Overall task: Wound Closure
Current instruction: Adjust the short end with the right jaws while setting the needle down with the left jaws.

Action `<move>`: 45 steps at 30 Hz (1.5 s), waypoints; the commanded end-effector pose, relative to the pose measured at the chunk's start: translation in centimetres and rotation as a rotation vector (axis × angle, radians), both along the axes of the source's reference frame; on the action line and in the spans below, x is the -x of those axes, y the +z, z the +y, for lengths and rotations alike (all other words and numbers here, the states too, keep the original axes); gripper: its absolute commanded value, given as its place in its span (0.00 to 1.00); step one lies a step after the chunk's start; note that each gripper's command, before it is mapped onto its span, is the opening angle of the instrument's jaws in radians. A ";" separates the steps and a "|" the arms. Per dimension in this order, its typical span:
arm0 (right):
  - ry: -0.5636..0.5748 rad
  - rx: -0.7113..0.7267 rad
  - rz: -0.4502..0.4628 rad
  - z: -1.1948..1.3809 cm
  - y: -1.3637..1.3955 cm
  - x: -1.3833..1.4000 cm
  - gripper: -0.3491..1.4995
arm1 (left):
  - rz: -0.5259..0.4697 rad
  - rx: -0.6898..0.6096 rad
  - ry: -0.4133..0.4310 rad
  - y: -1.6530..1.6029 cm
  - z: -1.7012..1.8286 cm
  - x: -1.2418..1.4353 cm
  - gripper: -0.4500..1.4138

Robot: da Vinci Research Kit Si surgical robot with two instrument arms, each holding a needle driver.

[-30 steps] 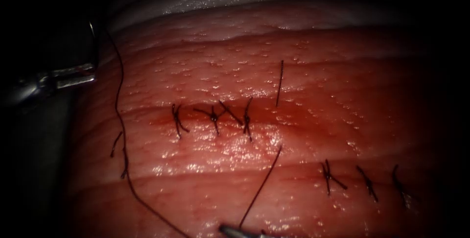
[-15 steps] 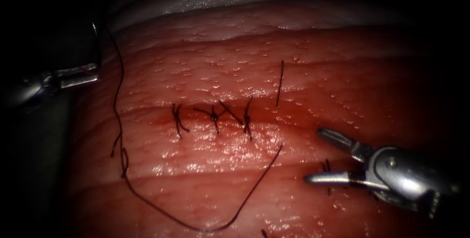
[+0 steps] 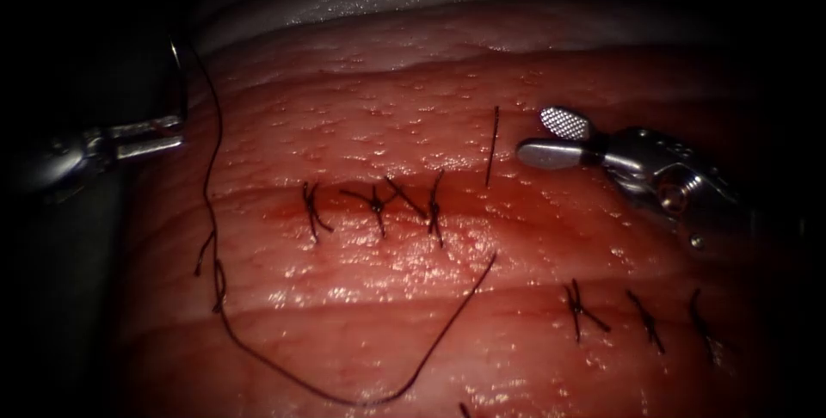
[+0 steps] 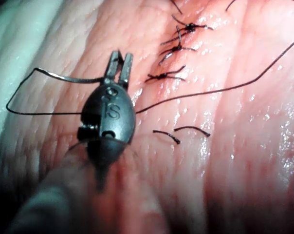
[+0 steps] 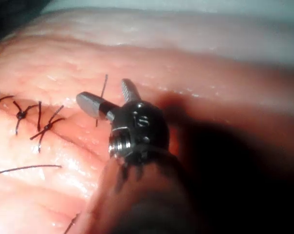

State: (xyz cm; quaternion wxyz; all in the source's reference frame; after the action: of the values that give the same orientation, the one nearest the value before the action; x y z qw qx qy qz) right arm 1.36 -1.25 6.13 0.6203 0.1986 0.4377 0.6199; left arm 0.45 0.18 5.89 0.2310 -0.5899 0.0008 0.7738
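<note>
Moved: my right tool (image 3: 546, 138) has climbed from the lower right of the tissue to just right of the upright cut end of thread (image 3: 492, 147); my left tool (image 3: 176, 123) has edged slightly rightward with the needle.
Needle (image 3: 181, 74): off the left edge of the tissue, well left of the stitched cut (image 3: 284, 207), not in the tissue.
Left tool: clenched on the needle near one end of its curve, with the rest arching away from the jaws, as the left wrist view (image 4: 69, 77) shows.
Needle handling: I judge it light, stiff, slick and sharp. It is best held on the body, back from the point and clear of the thread joint.
Thread (image 3: 258, 358): runs from the needle down the left side, then lies in a slack loop across the lower tissue. I judge it limp and easy to fray, so pinch it lightly.
Right tool: spread wide and holding nothing, also seen in the right wrist view (image 5: 105, 92).
Stitches (image 3: 376, 203): knotted across the cut.
Tissue (image 3: 516, 65): wet and glistening, likely soft and slippery.
</note>
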 end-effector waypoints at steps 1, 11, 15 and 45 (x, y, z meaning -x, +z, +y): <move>0.012 -0.011 0.005 0.07 0.15 -0.07 0.83 | -0.003 0.001 0.000 0.05 0.01 0.05 0.00; -0.013 -0.081 0.056 0.16 0.32 -0.27 0.79 | -0.003 0.002 0.000 0.06 0.01 0.06 0.00; -0.020 -0.085 0.073 0.16 0.31 -0.34 0.78 | -0.005 -0.004 -0.001 0.06 0.01 0.05 0.00; 0.077 0.221 0.075 0.41 0.06 -0.23 0.00 | -0.012 -0.027 0.006 0.22 0.11 0.32 0.00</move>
State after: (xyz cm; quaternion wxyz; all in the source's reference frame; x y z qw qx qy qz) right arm 1.51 -0.85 6.14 0.5974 0.1340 0.5327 0.5842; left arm 0.14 0.29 6.06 0.2369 -0.5903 -0.0138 0.7715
